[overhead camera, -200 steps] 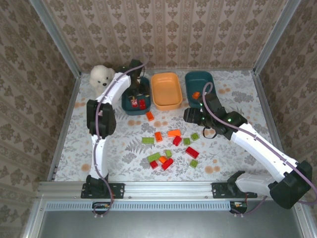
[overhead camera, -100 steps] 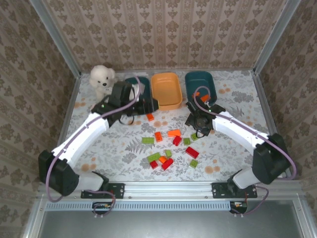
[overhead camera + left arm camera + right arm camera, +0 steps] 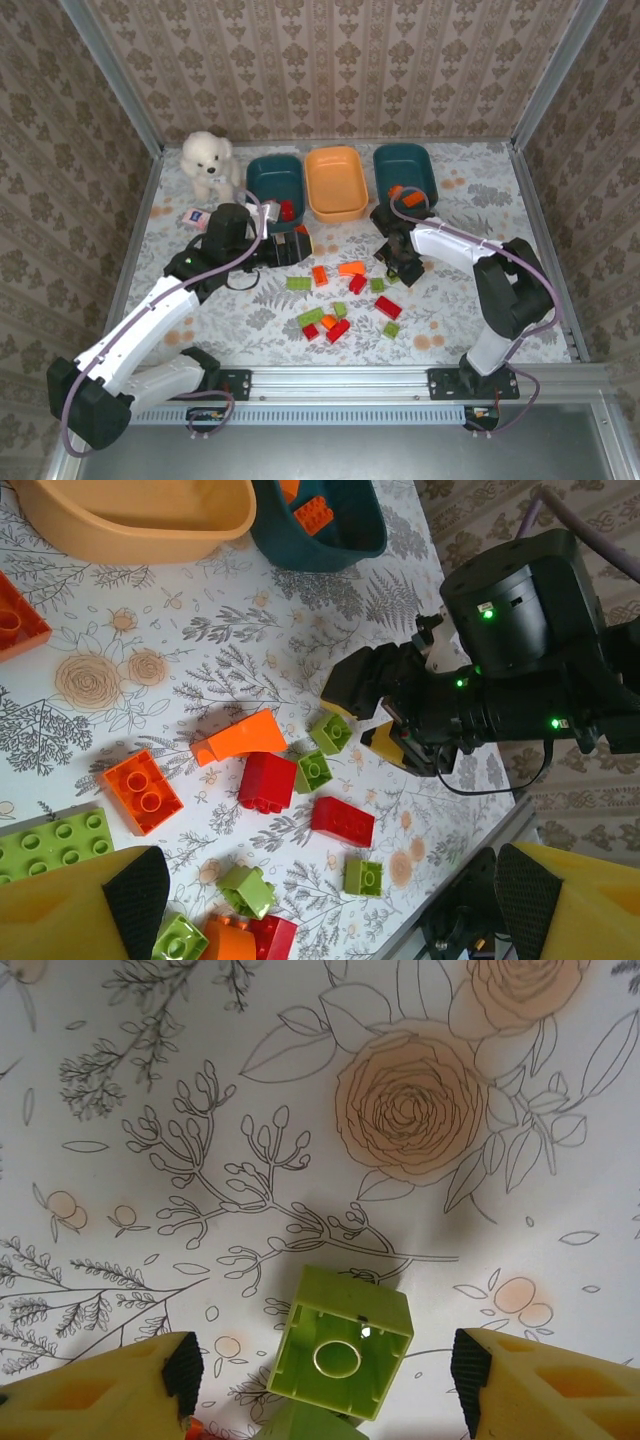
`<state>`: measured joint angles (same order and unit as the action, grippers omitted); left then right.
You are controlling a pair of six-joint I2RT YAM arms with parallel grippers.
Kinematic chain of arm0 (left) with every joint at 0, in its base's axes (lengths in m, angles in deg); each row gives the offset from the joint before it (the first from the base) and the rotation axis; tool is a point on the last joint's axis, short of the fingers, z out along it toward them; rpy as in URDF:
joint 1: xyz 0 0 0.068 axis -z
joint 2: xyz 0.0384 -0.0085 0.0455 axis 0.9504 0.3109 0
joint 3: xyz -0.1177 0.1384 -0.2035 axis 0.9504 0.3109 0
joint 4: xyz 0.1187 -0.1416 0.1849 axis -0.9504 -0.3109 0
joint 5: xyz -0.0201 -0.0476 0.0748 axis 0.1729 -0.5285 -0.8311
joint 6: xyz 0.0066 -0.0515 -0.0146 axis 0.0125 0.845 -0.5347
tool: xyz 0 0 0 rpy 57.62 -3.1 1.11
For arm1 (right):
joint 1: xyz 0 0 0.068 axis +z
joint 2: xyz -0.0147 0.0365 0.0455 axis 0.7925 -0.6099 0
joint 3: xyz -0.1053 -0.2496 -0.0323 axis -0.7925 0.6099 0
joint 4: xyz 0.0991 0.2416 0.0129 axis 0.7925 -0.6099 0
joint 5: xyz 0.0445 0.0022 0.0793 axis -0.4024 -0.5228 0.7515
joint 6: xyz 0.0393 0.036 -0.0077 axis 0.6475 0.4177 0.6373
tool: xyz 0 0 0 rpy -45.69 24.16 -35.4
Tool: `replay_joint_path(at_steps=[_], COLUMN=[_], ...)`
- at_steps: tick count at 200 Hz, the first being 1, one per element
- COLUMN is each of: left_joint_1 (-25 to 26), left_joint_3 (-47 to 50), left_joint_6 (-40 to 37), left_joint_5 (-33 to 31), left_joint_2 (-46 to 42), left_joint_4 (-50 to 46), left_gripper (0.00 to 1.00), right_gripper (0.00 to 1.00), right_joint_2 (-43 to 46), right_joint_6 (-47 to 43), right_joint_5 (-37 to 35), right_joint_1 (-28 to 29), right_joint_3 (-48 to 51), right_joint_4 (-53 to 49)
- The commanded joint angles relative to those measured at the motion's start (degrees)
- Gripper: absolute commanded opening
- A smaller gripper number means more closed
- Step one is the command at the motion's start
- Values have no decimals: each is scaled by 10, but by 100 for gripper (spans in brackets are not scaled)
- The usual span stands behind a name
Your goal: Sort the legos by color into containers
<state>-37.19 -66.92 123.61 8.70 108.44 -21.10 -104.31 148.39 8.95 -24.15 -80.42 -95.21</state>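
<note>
"How did the grippers stand?"

"The left gripper (image 3: 330,895) gaped wide and empty near the legos (image 3: 388,307). The right gripper (image 3: 322,1365) was spread astride one green brick (image 3: 340,1355), not touching it."

"Counts?"

"Three containers (image 3: 336,150): two teal, one orange. Loose: six green, four red, four orange."

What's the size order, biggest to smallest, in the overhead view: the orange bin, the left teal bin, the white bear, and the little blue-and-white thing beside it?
1. orange bin and left teal bin: they look alike, so no ranking between them.
2. white bear
3. blue-and-white thing
</note>
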Motion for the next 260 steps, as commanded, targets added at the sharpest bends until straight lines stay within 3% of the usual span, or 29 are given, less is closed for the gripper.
replay_joint_path(at_steps=[1,113,179,219,260], left_joint_1=[0,-1,-4,-21,-118], left_joint_3=[-3,-1,1,-15,-64], left_joint_6=[9,18,32,48,111], left_joint_5=[-9,-1,15,-4,-28], left_joint_2=[-4,8,28,32,74], left_joint_4=[3,32,53,37,-38], left_gripper=[88,88,88,88,88], right_gripper=[67,52,33,31,32], right_joint_2=[-17,-58,-48,-5,-62], right_joint_6=[43,59,44,-84,-254], right_joint_5=[13,44,32,-33,-39], right_joint_1=[4,6,5,28,64], right_joint_3=[-6,8,8,-80,-261], right_joint_4=[-19,30,23,-15,-5])
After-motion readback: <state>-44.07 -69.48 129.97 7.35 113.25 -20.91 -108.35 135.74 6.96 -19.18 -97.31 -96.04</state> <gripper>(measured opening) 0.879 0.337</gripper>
